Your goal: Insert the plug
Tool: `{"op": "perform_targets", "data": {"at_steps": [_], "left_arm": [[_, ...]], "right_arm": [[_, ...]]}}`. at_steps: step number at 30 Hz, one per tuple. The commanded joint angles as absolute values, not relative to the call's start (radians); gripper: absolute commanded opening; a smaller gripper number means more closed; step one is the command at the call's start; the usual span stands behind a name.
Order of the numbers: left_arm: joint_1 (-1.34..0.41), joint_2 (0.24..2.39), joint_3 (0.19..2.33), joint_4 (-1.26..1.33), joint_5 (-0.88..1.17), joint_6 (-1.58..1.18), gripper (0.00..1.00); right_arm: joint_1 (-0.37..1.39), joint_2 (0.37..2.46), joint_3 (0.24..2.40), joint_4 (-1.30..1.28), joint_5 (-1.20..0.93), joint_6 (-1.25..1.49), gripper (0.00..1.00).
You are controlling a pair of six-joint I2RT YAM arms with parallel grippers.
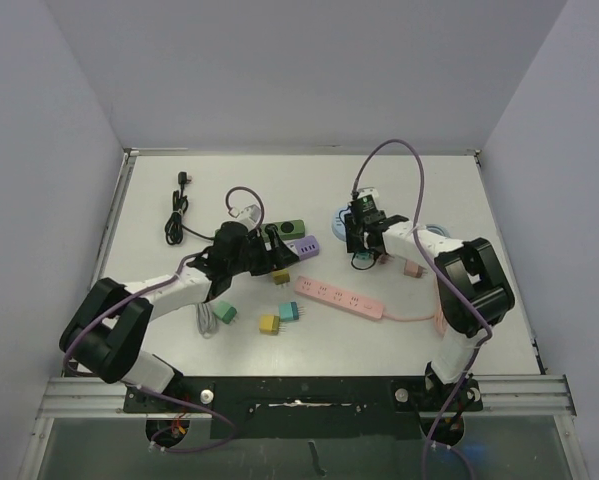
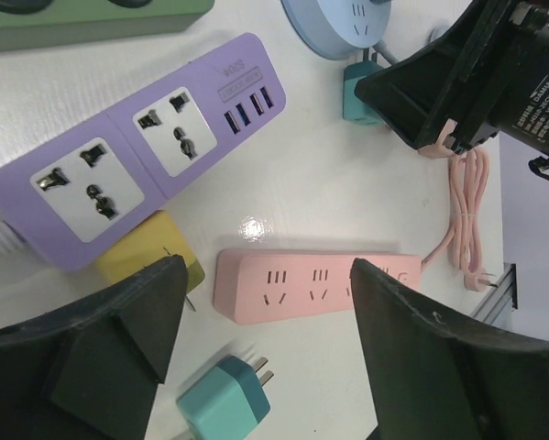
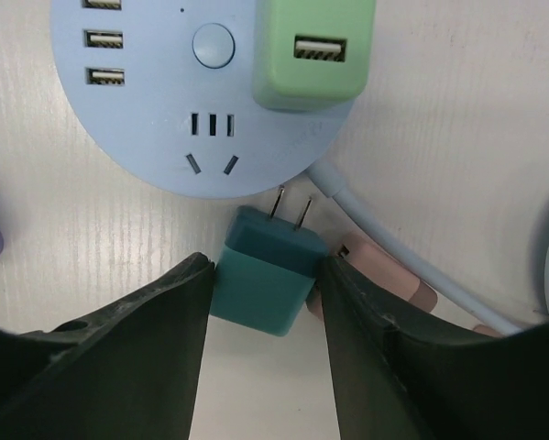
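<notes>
White table (image 1: 279, 180); right tool (image 3: 267, 266) part open around teal plug (image 3: 260, 286); left tool (image 2: 267, 275) agape

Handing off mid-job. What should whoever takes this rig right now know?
Left claw: open, empty, above the pink strip.
Right claw: part open around the teal plug beside the round blue hub, prongs at its rim, not inserted.
Done: claw placed around plug; a green adapter already sits in the hub.
Left: probably grip, lift, turn the prongs down, and press them into the hub's free socket.
</notes>
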State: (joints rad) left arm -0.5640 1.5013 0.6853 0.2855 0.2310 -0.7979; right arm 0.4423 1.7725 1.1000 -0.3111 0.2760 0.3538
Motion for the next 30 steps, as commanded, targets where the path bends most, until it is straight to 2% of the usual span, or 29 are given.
{"op": "perform_targets", "data": {"at_steps": [1,4,8,11,13,15,16,19,21,25,30], "left_arm": [[-0.543,1.429,0.705,0.272,0.192,-0.763,0.75],[-0.537,1.403,0.701,0.253,0.174,-0.738,0.80],[-0.529,1.378,0.698,0.234,0.166,-0.710,0.80],[-0.522,1.359,0.694,0.224,0.166,-0.702,0.81],[-0.517,1.356,0.693,0.224,0.178,-0.703,0.81],[-0.508,1.358,0.695,0.222,0.200,-0.706,0.80],[-0.505,1.361,0.697,0.222,0.217,-0.711,0.80],[-0.488,1.373,0.702,0.221,0.272,-0.739,0.76],[-0.478,1.377,0.705,0.212,0.310,-0.762,0.73],[-0.472,1.352,0.706,0.166,0.376,-0.795,0.71],[-0.469,1.289,0.694,0.153,0.477,-0.862,0.71]], "right_arm": [[0.469,1.807,1.105,-0.338,0.274,0.321,0.48],[0.481,1.807,1.104,-0.333,0.260,0.306,0.53],[0.480,1.803,1.101,-0.340,0.197,0.341,0.54],[0.479,1.807,1.086,-0.348,0.231,0.390,0.63],[0.474,1.812,1.077,-0.344,0.236,0.401,0.64],[0.473,1.811,1.069,-0.326,0.226,0.393,0.57],[0.472,1.810,1.070,-0.319,0.221,0.382,0.49],[0.473,1.793,1.072,-0.293,0.195,0.313,0.33],[0.491,1.763,1.067,-0.269,0.173,0.249,0.27],[0.564,1.668,1.044,-0.212,0.093,0.103,0.22],[0.675,1.533,0.957,-0.086,-0.130,-0.074,0.20]]}}
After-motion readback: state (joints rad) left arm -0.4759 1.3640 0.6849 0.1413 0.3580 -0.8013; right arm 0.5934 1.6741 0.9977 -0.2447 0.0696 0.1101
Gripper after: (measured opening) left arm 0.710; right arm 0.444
